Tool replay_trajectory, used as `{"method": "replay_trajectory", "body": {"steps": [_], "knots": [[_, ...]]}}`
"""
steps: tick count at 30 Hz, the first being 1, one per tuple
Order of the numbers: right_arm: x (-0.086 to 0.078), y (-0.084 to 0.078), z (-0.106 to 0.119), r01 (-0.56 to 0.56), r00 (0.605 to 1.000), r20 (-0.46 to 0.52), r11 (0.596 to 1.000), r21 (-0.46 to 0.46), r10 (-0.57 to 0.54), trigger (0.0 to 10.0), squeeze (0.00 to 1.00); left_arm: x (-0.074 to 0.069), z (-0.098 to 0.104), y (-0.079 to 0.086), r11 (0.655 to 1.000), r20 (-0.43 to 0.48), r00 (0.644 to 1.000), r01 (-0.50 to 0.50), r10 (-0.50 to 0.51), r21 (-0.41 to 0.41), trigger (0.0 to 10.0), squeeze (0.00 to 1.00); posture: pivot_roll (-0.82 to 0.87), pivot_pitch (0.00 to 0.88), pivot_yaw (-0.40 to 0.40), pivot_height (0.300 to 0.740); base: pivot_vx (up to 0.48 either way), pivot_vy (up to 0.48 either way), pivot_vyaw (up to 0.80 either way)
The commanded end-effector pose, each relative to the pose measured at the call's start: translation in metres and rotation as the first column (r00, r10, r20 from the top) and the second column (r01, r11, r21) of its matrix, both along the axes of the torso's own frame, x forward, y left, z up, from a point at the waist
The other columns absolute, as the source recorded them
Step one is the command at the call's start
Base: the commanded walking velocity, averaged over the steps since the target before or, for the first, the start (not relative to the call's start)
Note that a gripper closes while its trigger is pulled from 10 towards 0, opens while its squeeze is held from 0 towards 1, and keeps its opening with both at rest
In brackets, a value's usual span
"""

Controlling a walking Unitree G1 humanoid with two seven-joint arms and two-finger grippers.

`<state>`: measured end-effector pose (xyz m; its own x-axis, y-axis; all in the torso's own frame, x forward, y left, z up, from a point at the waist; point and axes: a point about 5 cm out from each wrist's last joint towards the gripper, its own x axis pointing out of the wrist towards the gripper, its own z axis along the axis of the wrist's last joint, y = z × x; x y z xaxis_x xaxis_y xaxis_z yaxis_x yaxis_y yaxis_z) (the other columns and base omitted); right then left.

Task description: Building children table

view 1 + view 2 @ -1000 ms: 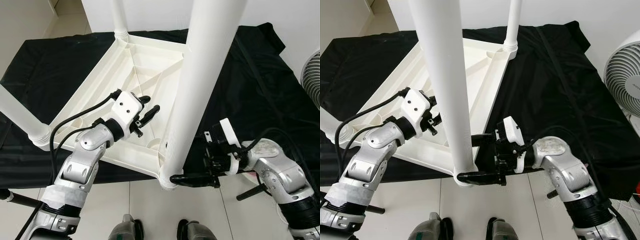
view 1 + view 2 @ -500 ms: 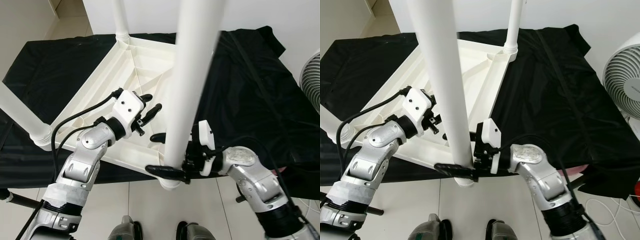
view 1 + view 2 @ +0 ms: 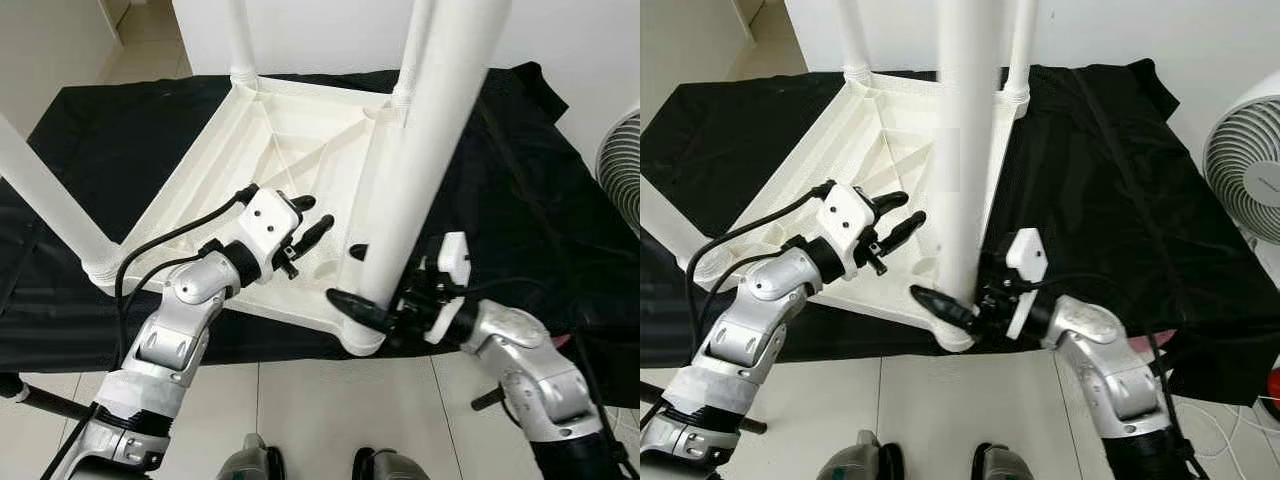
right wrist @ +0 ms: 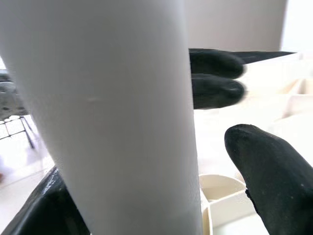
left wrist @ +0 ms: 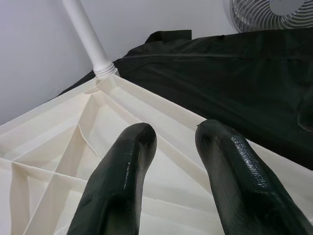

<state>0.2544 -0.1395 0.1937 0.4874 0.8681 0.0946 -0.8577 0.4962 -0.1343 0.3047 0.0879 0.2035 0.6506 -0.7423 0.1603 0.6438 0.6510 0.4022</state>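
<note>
Closest in: right gripper (image 3: pixel 952 307), fingers on both sides of the near white leg (image 3: pixel 968 150), right at its bottom end by the near corner of the upside-down table top (image 3: pixel 290 130). Hard to tell if pushed all the way in. Beside it: left gripper (image 3: pixel 304 223), fingers a little apart, holding nothing, over the ribbed underside. Under it all: black cloth (image 3: pixel 520 190) on the work table. Farther back: two legs (image 3: pixel 240 35) standing in the far corners, one more at the left corner. Almost built; probably only flipping left.

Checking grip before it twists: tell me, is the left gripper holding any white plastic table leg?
No, the left gripper hovers open over the upturned white plastic tabletop, touching no leg.
</note>
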Motion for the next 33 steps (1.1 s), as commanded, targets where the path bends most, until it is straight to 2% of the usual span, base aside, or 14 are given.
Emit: {"method": "replay_trajectory", "body": {"steps": [1, 3, 10, 16, 19, 21, 26, 29, 33], "knots": [[0.007, -0.015, 0.005, 0.077, 0.997, 0.02, 0.997, 0.008, -0.077, 10.0, 0.0, 0.0, -0.004, -0.001, 1.0, -0.008, 1.0, 0.018, -0.018, 0.019, 10.0, 0.0, -0.07, 0.135, 0.065, 0.74, 0.0, 0.0, 0.0], [0.015, -0.025, 0.007, 0.148, 0.989, 0.03, 0.989, 0.012, -0.148, 10.0, 0.0, -0.001, -0.004, -0.003, 0.999, -0.01, 0.999, 0.031, -0.031, 0.024, 10.0, 0.0, -0.07, 0.135, 0.065, 0.74, 0.0, 0.0, 0.0], [0.029, -0.034, 0.007, 0.256, 0.966, 0.037, 0.966, 0.039, -0.257, 10.0, 0.0, -0.005, -0.011, -0.006, 0.996, -0.036, 0.997, 0.07, -0.069, 0.057, 10.0, 0.0, -0.08, 0.131, 0.064, 0.74, 0.0, 0.0, 0.0], [0.029, -0.032, 0.007, 0.251, 0.967, 0.028, 0.967, 0.04, -0.252, 10.0, 0.0, -0.008, -0.016, -0.008, 0.993, -0.054, 0.995, 0.091, -0.087, 0.076, 10.0, 0.0, -0.08, 0.127, 0.061, 0.74, 0.0, 0.0, 0.0], [0.026, -0.028, 0.005, 0.213, 0.977, 0.02, 0.976, 0.038, -0.214, 10.0, 0.0, -0.013, -0.023, -0.01, 0.987, -0.1, 0.987, 0.137, -0.128, 0.087, 10.0, 0.0, -0.08, 0.121, 0.063, 0.74, 0.0, 0.0, 0.0], [0.025, -0.027, 0.004, 0.205, 0.978, 0.02, 0.978, 0.033, -0.206, 10.0, 0.0, -0.021, -0.031, -0.013, 0.97, -0.162, 0.966, 0.219, -0.2, 0.105, 10.0, 0.0, -0.09, 0.119, 0.066, 0.74, 0.0, 0.0, 0.0], [0.026, -0.028, 0.002, 0.208, 0.978, 0.02, 0.978, 0.028, -0.208, 10.0, 0.0, -0.033, -0.046, -0.017, 0.937, -0.252, 0.929, 0.314, -0.271, 0.151, 10.0, 0.0, -0.09, 0.116, 0.068, 0.74, 0.0, 0.0, 0.0], [0.027, -0.028, 0.002, 0.21, 0.977, 0.022, 0.977, 0.028, -0.211, 10.0, 0.0, -0.036, -0.051, -0.017, 0.926, -0.276, 0.918, 0.338, -0.284, 0.169, 10.0, 0.0, -0.09, 0.112, 0.07, 0.74, 0.0, 0.0, 0.0], [0.027, -0.028, 0.001, 0.211, 0.977, 0.025, 0.977, 0.027, -0.212, 10.0, 0.0, -0.036, -0.055, -0.017, 0.921, -0.271, 0.923, 0.334, -0.275, 0.203, 10.0, 0.0, -0.09, 0.109, 0.073, 0.74, 0.0, 0.0, 0.0]]}}
